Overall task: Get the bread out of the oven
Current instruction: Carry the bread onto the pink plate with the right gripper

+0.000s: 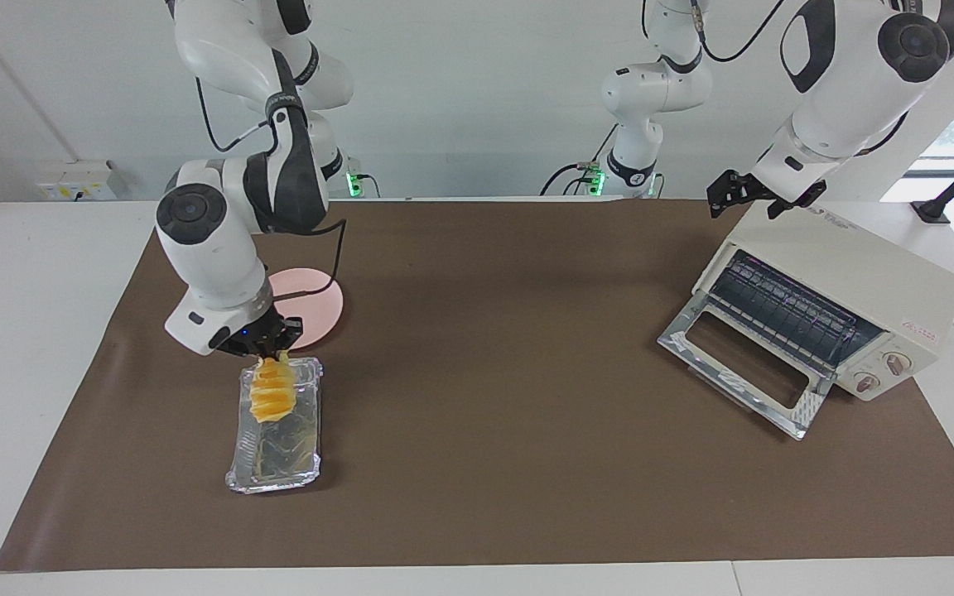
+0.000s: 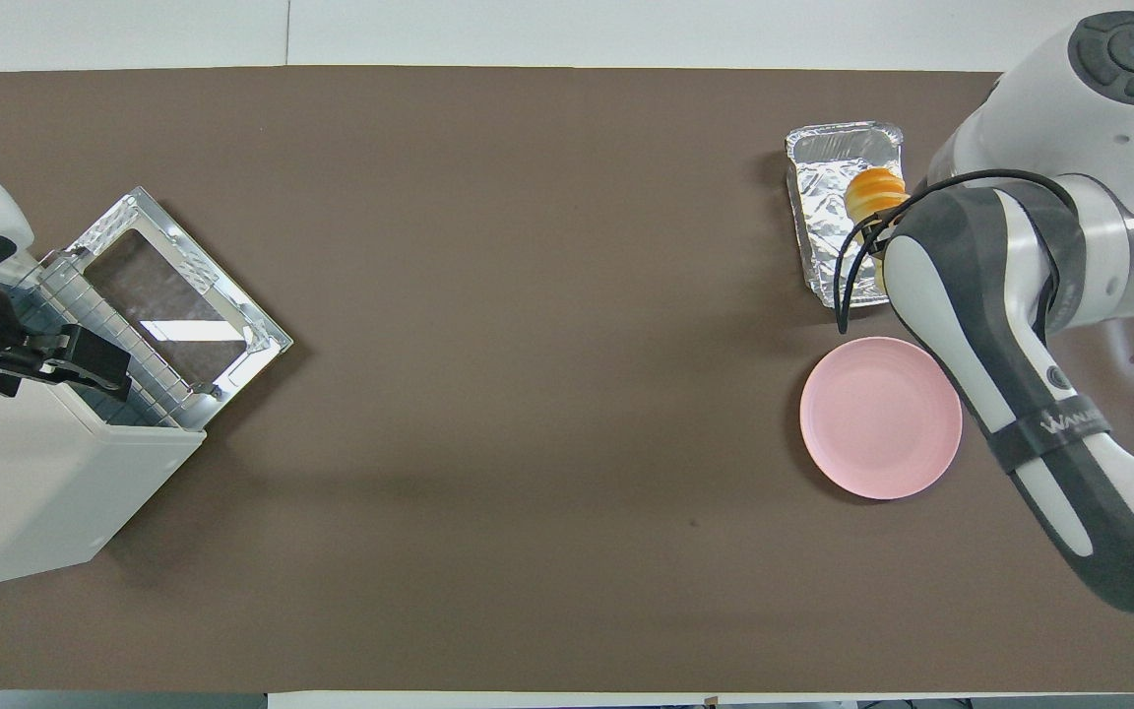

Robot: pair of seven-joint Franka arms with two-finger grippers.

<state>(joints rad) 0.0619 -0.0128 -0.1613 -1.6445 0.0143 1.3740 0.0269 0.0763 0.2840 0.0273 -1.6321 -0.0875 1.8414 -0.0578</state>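
The bread (image 1: 272, 391) is gripped at its robot-ward end by the right gripper (image 1: 272, 354), closed on it, and hangs lengthwise over the foil tray (image 1: 277, 451), just beside the pink plate (image 1: 315, 305). The left gripper (image 1: 754, 197) waits, spread wide, over the oven (image 1: 874, 281).

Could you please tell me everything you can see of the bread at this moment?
The bread is a small golden-yellow loaf with crosswise ridges like stacked slices. It hangs tilted, upper end pinched in the shut right gripper, lower end over or in the crinkled foil tray; whether it touches the foil is unclear. It is out of the oven, beside the pink plate.
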